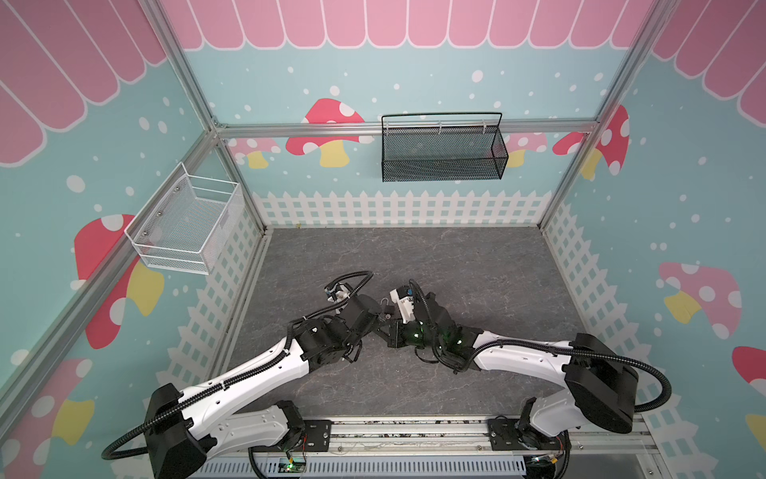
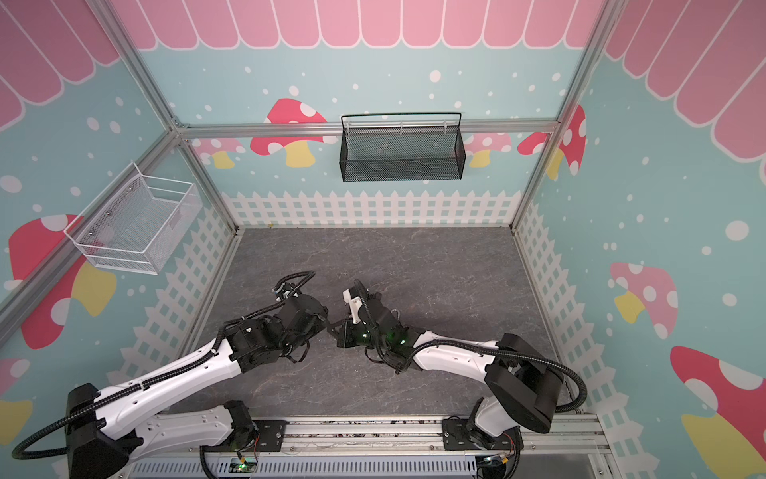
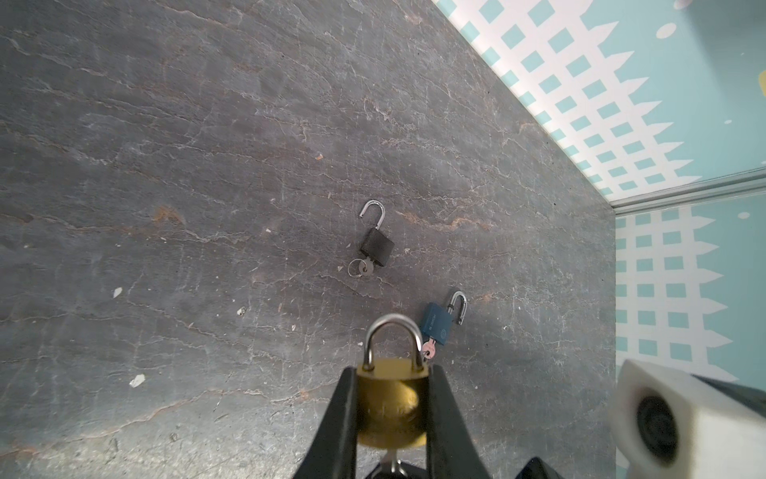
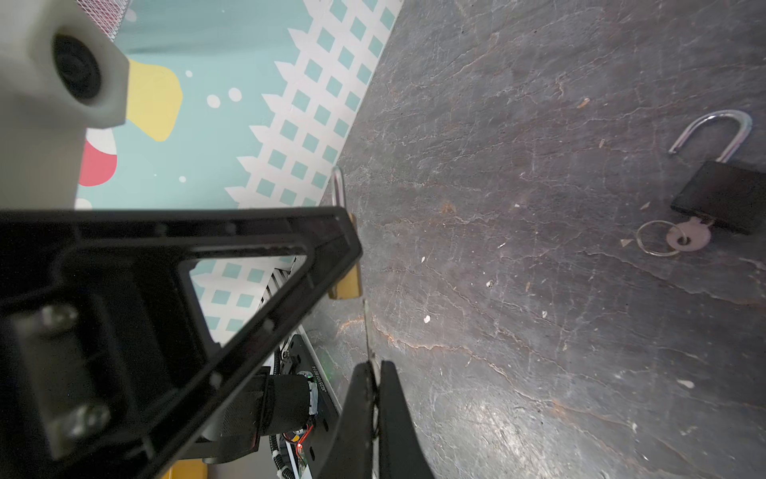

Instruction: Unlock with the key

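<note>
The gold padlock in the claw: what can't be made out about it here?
- The key's head: left wrist view, bottom edge cuts it off.
- How deep the key sits in the brass padlock: right wrist view, the left gripper hides most of it.
- Both top views: lock too small and shadowed to tell.

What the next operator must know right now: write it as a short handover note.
The left gripper is shut on the brass padlock, held off the table, shackle closed.
The right gripper is shut on the key; its blade reaches the brass padlock's underside, but how deep it sits I cannot tell.
On the table: black padlock with a grey key in it, blue padlock with a pink key in it, both shackles open.
Done: those two locks.
Left: seat and turn the key, free the brass shackle.
</note>
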Robot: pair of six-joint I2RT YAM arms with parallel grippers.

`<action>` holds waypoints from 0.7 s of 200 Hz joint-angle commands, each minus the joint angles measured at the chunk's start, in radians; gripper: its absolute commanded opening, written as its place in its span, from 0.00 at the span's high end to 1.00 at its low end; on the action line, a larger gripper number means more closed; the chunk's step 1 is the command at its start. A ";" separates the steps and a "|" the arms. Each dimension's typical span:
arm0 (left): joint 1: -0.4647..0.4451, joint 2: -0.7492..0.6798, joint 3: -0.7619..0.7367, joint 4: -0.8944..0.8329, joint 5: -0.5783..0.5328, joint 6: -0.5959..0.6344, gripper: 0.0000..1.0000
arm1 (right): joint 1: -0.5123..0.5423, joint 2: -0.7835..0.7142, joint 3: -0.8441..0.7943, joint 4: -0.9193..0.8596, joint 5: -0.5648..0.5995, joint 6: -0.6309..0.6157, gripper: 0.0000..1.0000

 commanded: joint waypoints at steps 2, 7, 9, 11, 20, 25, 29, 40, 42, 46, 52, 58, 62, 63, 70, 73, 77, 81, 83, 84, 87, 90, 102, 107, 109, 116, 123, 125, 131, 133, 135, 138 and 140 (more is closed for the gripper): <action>-0.003 0.000 0.016 -0.018 -0.024 -0.017 1.00 | 0.006 -0.013 0.033 0.000 0.013 -0.005 1.00; -0.003 0.000 0.016 -0.017 -0.024 -0.017 1.00 | 0.008 -0.013 0.034 0.000 0.013 -0.004 1.00; -0.003 0.000 0.017 -0.017 -0.023 -0.016 1.00 | 0.007 -0.013 0.033 0.000 0.013 -0.005 1.00; -0.003 0.001 0.015 -0.017 -0.023 -0.015 1.00 | 0.008 -0.012 0.034 0.000 0.014 -0.006 1.00; -0.003 -0.001 0.013 -0.017 -0.024 -0.017 1.00 | 0.007 -0.011 0.037 -0.001 0.014 -0.003 1.00; -0.003 0.000 0.013 -0.017 -0.025 -0.017 1.00 | 0.007 -0.010 0.037 -0.001 0.014 -0.004 1.00; -0.003 0.000 0.011 -0.017 -0.025 -0.016 1.00 | 0.006 -0.009 0.038 -0.001 0.013 -0.005 1.00; -0.003 0.000 0.008 -0.016 -0.026 -0.018 1.00 | 0.007 -0.007 0.040 0.000 0.014 -0.006 1.00; -0.003 0.000 0.008 -0.016 -0.026 -0.017 1.00 | 0.007 -0.005 0.040 -0.001 0.015 -0.006 1.00; -0.003 0.000 0.007 -0.014 -0.025 -0.017 1.00 | 0.007 -0.004 0.040 -0.001 0.015 -0.007 1.00; -0.003 0.001 0.007 -0.014 -0.024 -0.018 1.00 | 0.007 -0.002 0.041 0.000 0.016 -0.005 1.00; -0.003 0.001 0.007 -0.011 -0.019 -0.018 1.00 | 0.007 0.000 0.042 0.001 0.013 -0.004 1.00; -0.003 0.002 0.007 -0.010 -0.017 -0.018 1.00 | 0.007 0.000 0.044 0.003 0.011 -0.006 1.00; -0.003 0.002 0.007 -0.011 -0.017 -0.017 1.00 | 0.006 0.001 0.044 0.003 0.011 -0.007 1.00; -0.003 0.003 0.006 -0.011 -0.017 -0.017 1.00 | 0.007 0.002 0.047 0.002 0.008 -0.008 1.00; -0.003 0.003 0.006 -0.011 -0.017 -0.017 1.00 | 0.007 0.003 0.049 0.002 0.006 -0.007 1.00; -0.003 0.004 0.005 -0.012 -0.019 -0.018 1.00 | 0.006 0.004 0.050 0.002 0.009 -0.005 1.00; -0.003 0.005 0.005 -0.010 -0.017 -0.018 1.00 | 0.007 0.004 0.050 0.003 0.011 -0.004 1.00; -0.003 0.004 0.005 -0.009 -0.018 -0.018 1.00 | 0.006 0.005 0.052 0.002 0.012 -0.005 1.00; -0.003 0.004 0.004 -0.008 -0.018 -0.018 1.00 | 0.007 0.006 0.052 0.002 0.014 -0.005 1.00; -0.003 0.004 0.005 -0.008 -0.017 -0.017 1.00 | 0.006 0.006 0.054 0.000 0.015 -0.006 1.00; -0.003 0.006 0.005 -0.007 -0.018 -0.016 1.00 | 0.006 0.007 0.057 -0.002 0.015 -0.007 1.00; -0.003 0.008 0.005 -0.008 -0.024 -0.014 1.00 | 0.006 0.010 0.064 -0.007 0.015 -0.009 1.00; -0.003 0.009 0.004 -0.008 -0.026 -0.013 1.00 | 0.006 0.011 0.064 -0.007 0.016 -0.010 1.00; -0.002 0.009 0.004 -0.008 -0.026 -0.014 1.00 | 0.006 0.011 0.064 -0.007 0.015 -0.008 1.00; -0.001 0.007 0.004 -0.008 -0.023 -0.015 1.00 | 0.007 0.014 0.067 -0.008 0.016 -0.009 1.00; -0.001 0.006 0.005 -0.006 -0.019 -0.015 1.00 | 0.007 0.018 0.068 -0.014 0.021 -0.009 1.00; -0.001 0.006 0.005 -0.006 -0.017 -0.015 1.00 | 0.007 0.018 0.069 -0.016 0.022 -0.008 1.00; -0.001 0.006 0.006 -0.003 -0.011 -0.017 1.00 | 0.007 0.020 0.072 -0.023 0.028 -0.008 1.00; -0.001 0.005 0.006 -0.002 -0.009 -0.016 1.00 | 0.007 0.021 0.072 -0.027 0.031 -0.009 1.00; -0.001 0.004 0.007 -0.001 -0.006 -0.017 1.00 | 0.007 0.023 0.073 -0.028 0.033 -0.009 1.00; -0.001 0.005 0.008 -0.001 -0.003 -0.017 1.00 | 0.005 0.024 0.074 -0.031 0.035 -0.008 1.00; -0.001 0.004 0.008 0.000 0.000 -0.017 1.00 | 0.005 0.025 0.074 -0.031 0.036 -0.008 1.00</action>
